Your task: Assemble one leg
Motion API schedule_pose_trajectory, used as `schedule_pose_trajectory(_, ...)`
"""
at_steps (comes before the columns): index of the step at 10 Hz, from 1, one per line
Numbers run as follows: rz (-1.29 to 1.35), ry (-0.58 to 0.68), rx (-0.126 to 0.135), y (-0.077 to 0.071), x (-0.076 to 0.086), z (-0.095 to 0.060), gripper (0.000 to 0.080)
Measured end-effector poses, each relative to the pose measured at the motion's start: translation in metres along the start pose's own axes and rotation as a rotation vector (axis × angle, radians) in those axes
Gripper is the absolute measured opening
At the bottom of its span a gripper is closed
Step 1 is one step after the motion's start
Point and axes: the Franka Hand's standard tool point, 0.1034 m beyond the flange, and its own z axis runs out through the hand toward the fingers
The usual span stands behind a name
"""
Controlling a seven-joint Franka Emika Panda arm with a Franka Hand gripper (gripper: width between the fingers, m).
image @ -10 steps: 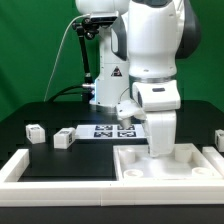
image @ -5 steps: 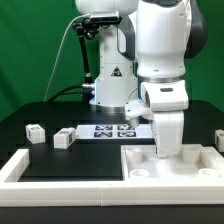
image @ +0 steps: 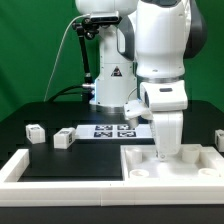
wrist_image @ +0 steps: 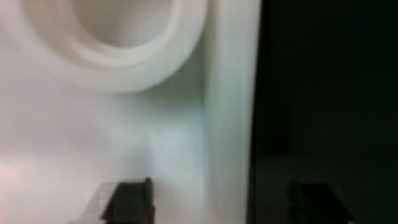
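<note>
Legs near marker board, two; tray, one.

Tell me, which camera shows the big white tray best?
The exterior view: it shows nearly the whole tray, sharp and clear. The wrist view shows only a blurry white patch of it with a round hollow.

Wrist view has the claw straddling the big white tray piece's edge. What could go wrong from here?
1. The open claw has one fingertip over the large white square recessed plastic tray and one over the black table; descending could jam a finger on the wall.
2. Closing off-centre might skew the tray.
</note>
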Motion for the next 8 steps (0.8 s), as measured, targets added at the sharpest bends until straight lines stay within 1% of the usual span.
schedule_pose_trajectory(1, 0.0, 0.0, 0.0, 0.0, 0.0, 0.0, 0.0441)
schedule_pose_trajectory(2, 0.0, 0.0, 0.0, 0.0, 0.0, 0.0, 0.0591)
schedule_pose_trajectory(3, 0.0, 0.0, 0.0, 0.0, 0.0, 0.0, 0.064)
schedule_pose_trajectory(6, 0.002, 0.0, -0.001, 0.0, -0.001, -0.001, 0.0647)
schedule_pose_trajectory(7, 0.016, -0.004, -0.01, -0.001, -0.002, -0.008, 0.0649)
schedule_pose_trajectory(8, 0.053, -0.011, -0.021, -0.005, 0.002, -0.018, 0.0649)
